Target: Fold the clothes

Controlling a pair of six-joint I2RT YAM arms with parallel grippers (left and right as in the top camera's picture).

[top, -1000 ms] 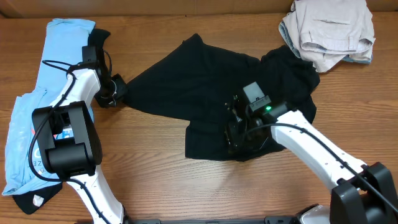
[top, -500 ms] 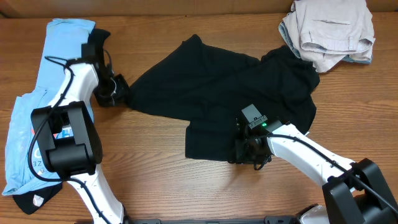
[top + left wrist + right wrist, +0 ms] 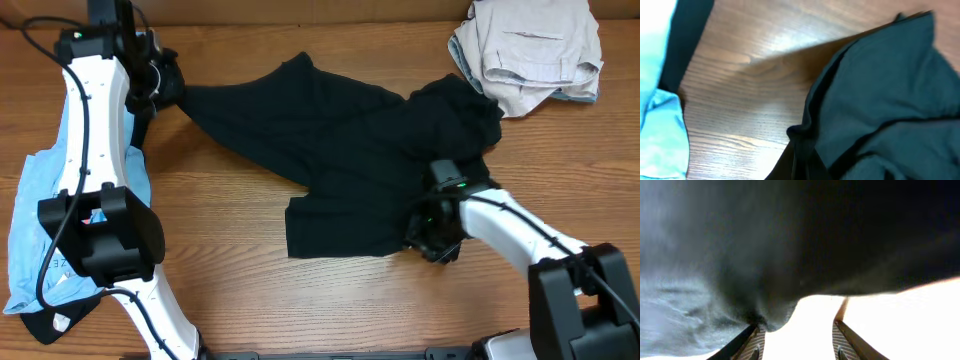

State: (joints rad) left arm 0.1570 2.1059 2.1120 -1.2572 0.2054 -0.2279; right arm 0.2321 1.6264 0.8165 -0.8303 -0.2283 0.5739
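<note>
Here, a big black shirt is spread out across the middle of the wooden counter. One corner of it is pulled out to a point at the far left, and that corner is pinched tight in the left hand. In the left wrist view, the cloth is seen bunched up and lifted high off the wood, with a shadow under it. The right hand is placed at the near right edge of the shirt. In the right wrist view, its two fingers are held apart, and bright counter is seen in the gap. Nothing is gripped there, though the black cloth is touched by one fingertip. A light blue T-shirt is laid along the left side of the counter, partly under the left arm. A pile of pale clothes is heaped at the far right corner, right beside the black shirt.
</note>
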